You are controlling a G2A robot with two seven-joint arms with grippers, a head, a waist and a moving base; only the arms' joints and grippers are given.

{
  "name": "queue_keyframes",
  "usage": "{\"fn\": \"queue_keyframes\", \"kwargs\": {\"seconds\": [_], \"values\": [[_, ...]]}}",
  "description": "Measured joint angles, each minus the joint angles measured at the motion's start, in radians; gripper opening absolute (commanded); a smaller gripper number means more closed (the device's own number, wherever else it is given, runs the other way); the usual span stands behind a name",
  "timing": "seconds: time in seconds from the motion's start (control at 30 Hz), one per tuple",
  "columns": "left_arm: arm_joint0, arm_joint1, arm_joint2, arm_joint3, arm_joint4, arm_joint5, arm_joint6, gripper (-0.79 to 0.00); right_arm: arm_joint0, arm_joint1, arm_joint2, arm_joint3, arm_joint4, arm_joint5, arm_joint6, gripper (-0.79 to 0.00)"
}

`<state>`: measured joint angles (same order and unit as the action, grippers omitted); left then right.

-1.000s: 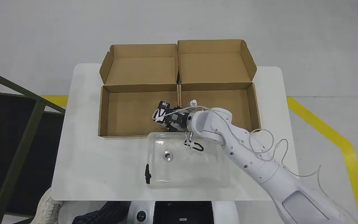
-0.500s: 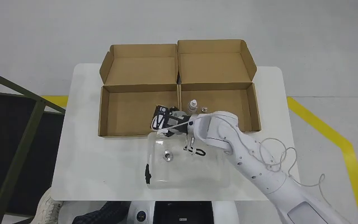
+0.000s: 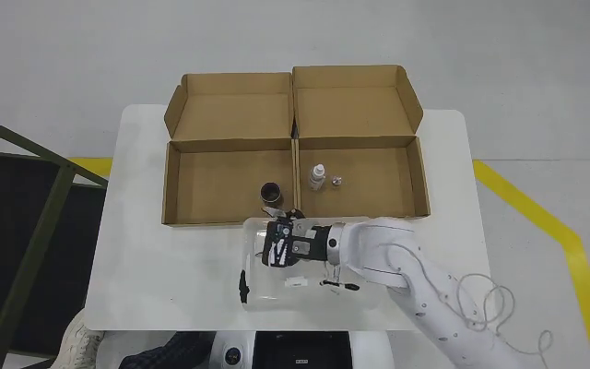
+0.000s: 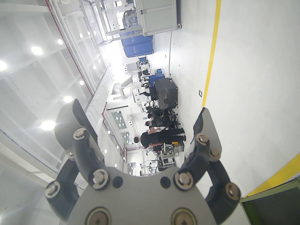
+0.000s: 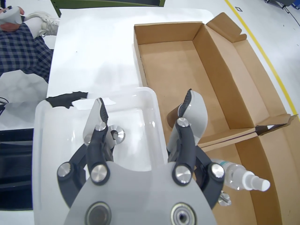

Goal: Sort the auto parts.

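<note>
The white table [image 3: 138, 231] carries two open cardboard boxes side by side: the left box [image 3: 217, 189] touches the right box [image 3: 378, 180]. A clear plastic bin [image 3: 277, 297] stands just in front of them.

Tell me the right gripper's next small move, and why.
Probably nudge the right gripper sideways to centre it on the metal disc before lowering. It hangs open over the bin; the disc lies in the bin between the two fingers, but closer to one.
</note>
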<state>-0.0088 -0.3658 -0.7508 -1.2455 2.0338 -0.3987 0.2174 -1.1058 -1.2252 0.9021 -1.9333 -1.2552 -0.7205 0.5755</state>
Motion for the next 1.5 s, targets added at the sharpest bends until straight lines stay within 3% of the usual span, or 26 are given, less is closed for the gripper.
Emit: {"fn": "queue_keyframes", "kwargs": {"seconds": [0.3, 0.73, 1.07, 1.5], "values": [[0.000, 0.000, 0.000, 0.000, 0.000, 0.000, 0.000, 0.000, -0.102, 0.027, 0.027, -0.047, -0.097, -0.061, -0.065, -0.209], [0.000, 0.000, 0.000, 0.000, 0.000, 0.000, 0.000, 0.000, -0.143, 0.042, 0.014, 0.033, -0.249, -0.066, -0.164, -0.200], [0.000, 0.000, 0.000, 0.000, 0.000, 0.000, 0.000, 0.000, -0.127, 0.038, -0.022, 0.113, -0.276, -0.046, -0.212, -0.212], [0.000, 0.000, 0.000, 0.000, 0.000, 0.000, 0.000, 0.000, -0.071, 0.018, -0.083, 0.218, -0.280, 0.009, -0.236, -0.286]]}}
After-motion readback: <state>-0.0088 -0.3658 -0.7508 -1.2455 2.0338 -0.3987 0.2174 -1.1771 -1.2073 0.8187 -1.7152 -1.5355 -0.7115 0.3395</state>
